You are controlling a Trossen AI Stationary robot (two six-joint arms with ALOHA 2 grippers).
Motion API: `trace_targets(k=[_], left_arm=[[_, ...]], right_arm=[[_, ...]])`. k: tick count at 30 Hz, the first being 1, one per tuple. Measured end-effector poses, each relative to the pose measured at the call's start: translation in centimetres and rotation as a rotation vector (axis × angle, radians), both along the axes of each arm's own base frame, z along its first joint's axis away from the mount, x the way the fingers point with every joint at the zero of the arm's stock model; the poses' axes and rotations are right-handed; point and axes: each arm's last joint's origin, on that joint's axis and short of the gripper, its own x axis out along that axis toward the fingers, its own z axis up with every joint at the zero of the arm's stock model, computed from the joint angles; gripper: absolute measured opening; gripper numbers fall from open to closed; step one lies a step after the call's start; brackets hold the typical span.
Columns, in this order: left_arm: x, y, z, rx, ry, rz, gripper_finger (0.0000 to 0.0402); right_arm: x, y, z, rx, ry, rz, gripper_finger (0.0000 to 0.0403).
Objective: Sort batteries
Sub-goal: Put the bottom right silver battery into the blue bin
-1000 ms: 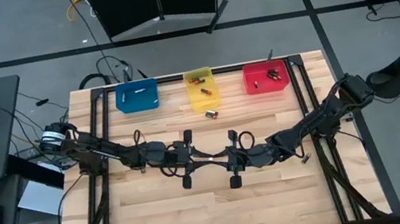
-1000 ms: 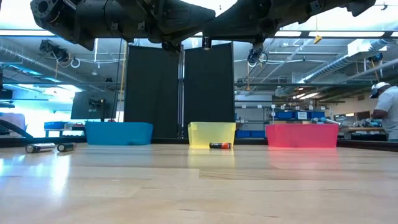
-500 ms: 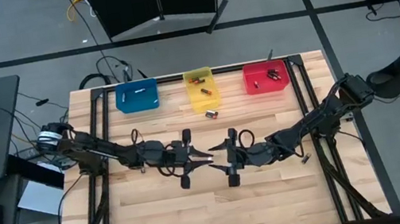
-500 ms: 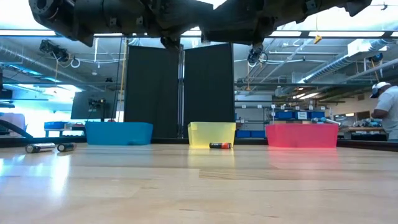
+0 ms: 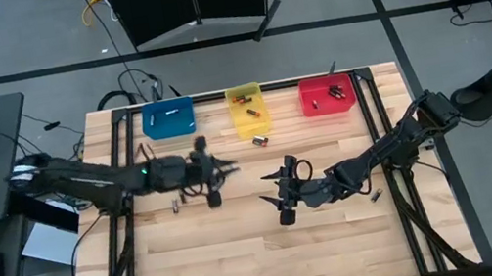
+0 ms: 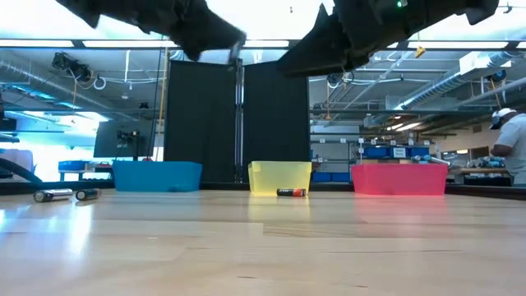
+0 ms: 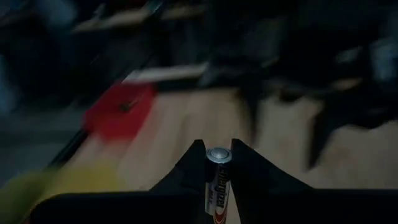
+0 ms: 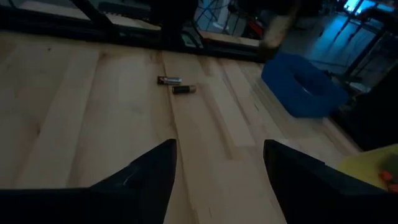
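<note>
Where the two grippers met nose to nose at the centre of the high view a second ago, they now stand apart. The left gripper [image 5: 227, 170] has swung away toward the upper left of centre, and its arm now stretches nearly level from the left edge of the table [image 5: 342, 242]. Its jaws are pinched on a battery [image 7: 217, 180] with a silver cap and a dark and reddish label, seen upright between the fingers in the left wrist view.

The right gripper [image 5: 270, 197] sits slightly right of centre in the high view, barely shifted. Its jaws, closed a second ago, are now spread wide with nothing between them; the right wrist view shows bare wood in the gap.

Along the top of the high view, the blue bin [image 5: 169, 118], yellow bin [image 5: 246, 106] and red bin [image 5: 326, 95] sit as before. Two loose batteries remain just below the yellow bin. Two more batteries [image 5: 180, 204] lie close together under the left arm; in the low view they are at the far left [image 6: 64, 195]. Another small cell [image 5: 373, 196] lies at the right, beside the right arm. A person [image 6: 514, 148] stands at the right edge of the low view, unchanged.
</note>
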Motion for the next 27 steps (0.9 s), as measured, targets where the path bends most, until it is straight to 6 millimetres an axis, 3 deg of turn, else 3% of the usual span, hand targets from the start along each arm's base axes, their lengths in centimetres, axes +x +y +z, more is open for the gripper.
trace_targets(k=[8,13,18,27], left_arm=[[-3.9,6.5,3.0,-0.051,0.417,0.324,0.0053],[-5.6,11.7,4.1,-0.129,0.535,0.469,0.0053],[-7.2,16.8,3.1,-0.222,0.589,0.58,0.0053],[-8.4,23.5,-2.3,-0.4,0.752,0.687,0.0053]], right_arm=[[0.0,-0.2,-0.2,0.007,0.013,-0.011,0.024],[0.1,-0.9,-0.3,0.022,0.016,-0.039,0.0232],[0.3,-1.3,-0.3,0.022,0.017,-0.053,0.0223],[0.3,-1.4,-0.3,0.023,0.019,-0.052,0.0211]])
